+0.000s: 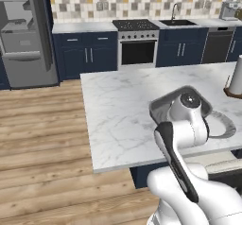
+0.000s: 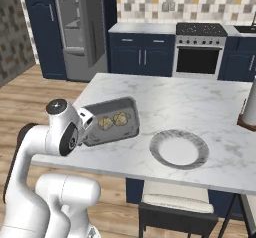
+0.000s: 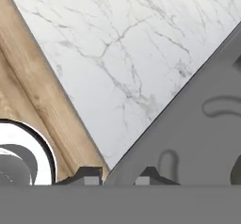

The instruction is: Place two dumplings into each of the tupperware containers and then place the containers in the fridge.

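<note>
Your gripper [image 3: 117,175] is clamped on the rim of a tupperware container [image 2: 114,123] holding two dumplings [image 2: 113,121], lifted over the marble counter [image 2: 200,107]; carrying it to the open fridge [image 2: 75,27] remains.

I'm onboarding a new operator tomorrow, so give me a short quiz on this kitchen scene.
1. How many dumplings lie in the tupperware container on the island?
2. True or false: the round plate holds a dumpling.
3. The claw is: A shut on the container's rim, B shut on the plate, C open above the counter.
Key: 1 two; 2 false; 3 A.
</note>
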